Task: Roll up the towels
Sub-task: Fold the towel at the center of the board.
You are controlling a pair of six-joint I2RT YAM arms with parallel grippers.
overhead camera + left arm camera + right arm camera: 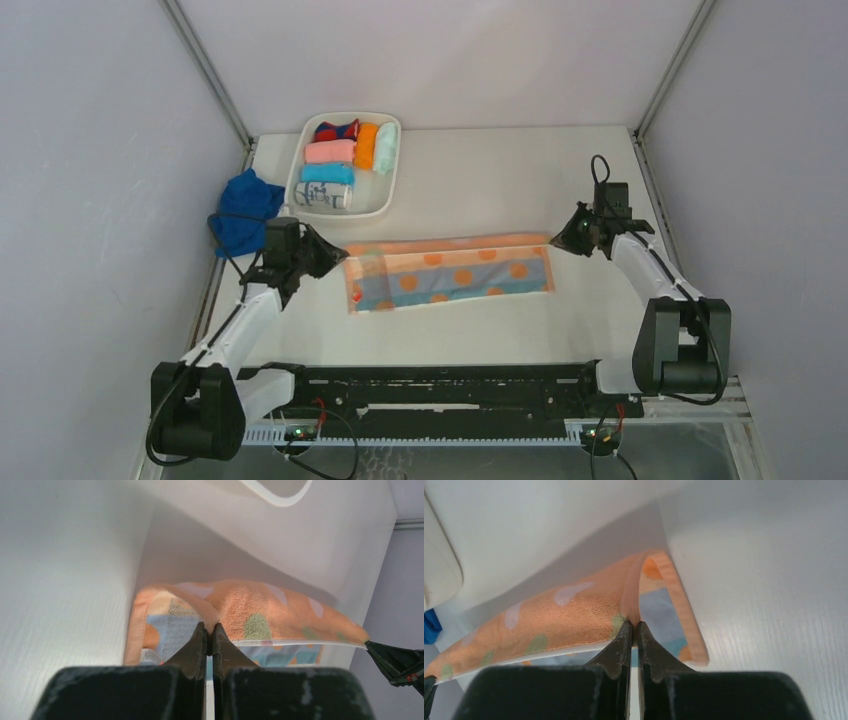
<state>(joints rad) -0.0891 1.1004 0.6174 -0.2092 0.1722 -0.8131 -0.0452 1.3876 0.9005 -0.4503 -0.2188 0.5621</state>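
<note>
Peach-orange blue-spotted terry towel (450,275) | long axis laid parallel to near edge of white table (500,190) | left end clamped in left gripper (342,262), right end in right gripper (553,239)

The spotted towel (450,272), across the middle of the overhead frame, has a peach-orange border around pale blue bands set with round orange spots. In the wrist views its lifted terry side is orange with pale blue and sage-green drops. At the left edge, the crumpled terry towel (243,205) is royal blue.

The tray (345,214) at upper left is white. It holds a pink roll (330,151), an orange roll (367,145), a mint roll (386,147), a light-blue roll (327,173), a white roll with dark print (323,195) and a red-and-navy roll (337,130).

The table (480,170) is white. The left gripper (210,630) and right gripper (634,627) are black.
</note>
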